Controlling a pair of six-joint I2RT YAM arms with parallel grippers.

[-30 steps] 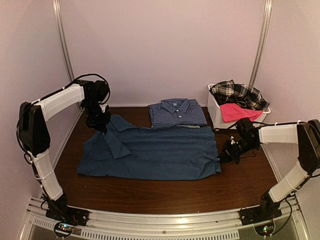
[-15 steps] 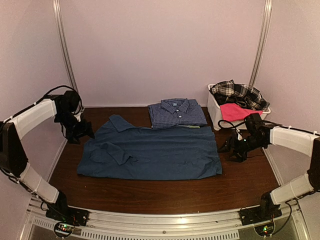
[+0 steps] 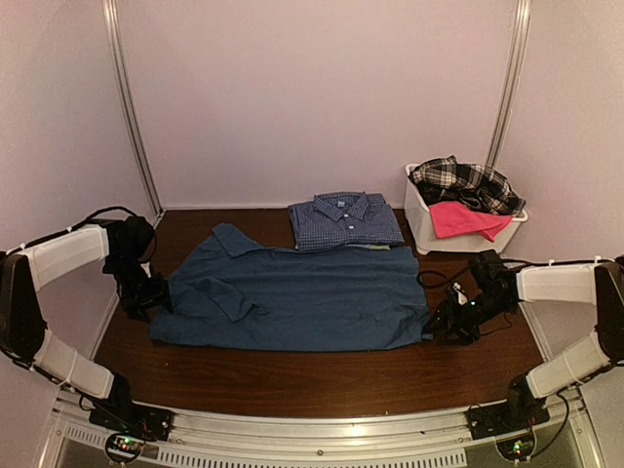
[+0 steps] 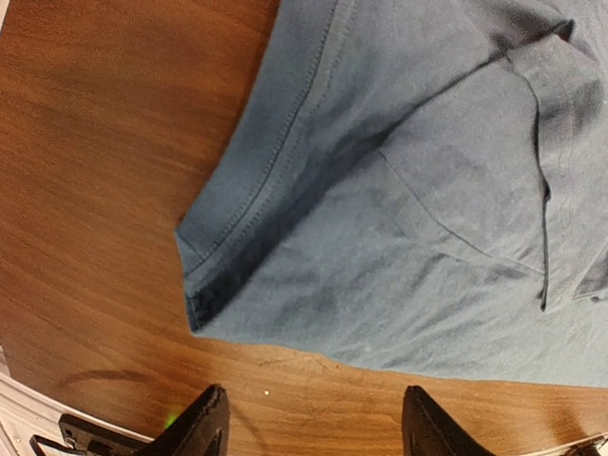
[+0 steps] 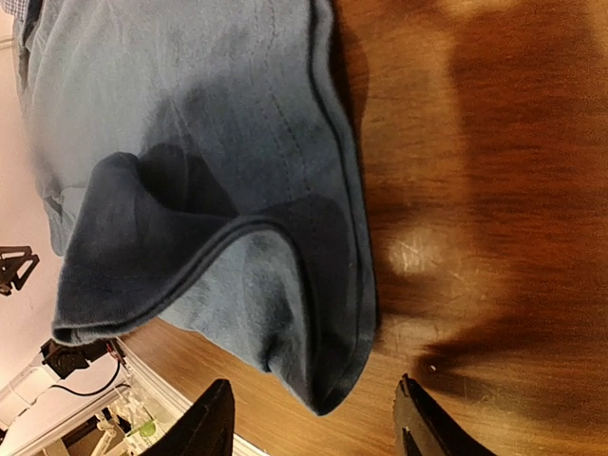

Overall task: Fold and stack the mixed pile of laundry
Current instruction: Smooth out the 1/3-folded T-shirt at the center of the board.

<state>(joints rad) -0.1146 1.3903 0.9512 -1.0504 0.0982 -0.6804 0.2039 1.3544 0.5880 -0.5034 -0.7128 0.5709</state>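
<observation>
On the counter (image 3: 292, 375), between the left claw (image 3: 148, 297) and the right claw (image 3: 450, 324), now lying flat and let go: the dark blue T-shirt (image 3: 302, 302), left sleeve laid inward over the body. No longer held at the far-left sleeve or pinched at the right edge, as a second ago.

Beyond the right claw, at the far corner, unmoved: the white bin (image 3: 424, 232), holding the plaid shirt (image 3: 468, 183) and the pink piece (image 3: 463, 216). Beyond both claws, just behind the T-shirt, unchanged: the folded checked shirt (image 3: 346, 219).

Down at the T-shirt's near-left corner now, open and empty, hem just ahead of the fingers: the left claw. Likewise at the near-right corner, fingers spread, nothing between them, curled hem just in front: the right claw.

Looks like one fold finished and released, with both claws repositioned for the near hem. Probably next: taking both near corners and folding away toward the checked shirt. Still to come: stacking, then the bin's garments.
</observation>
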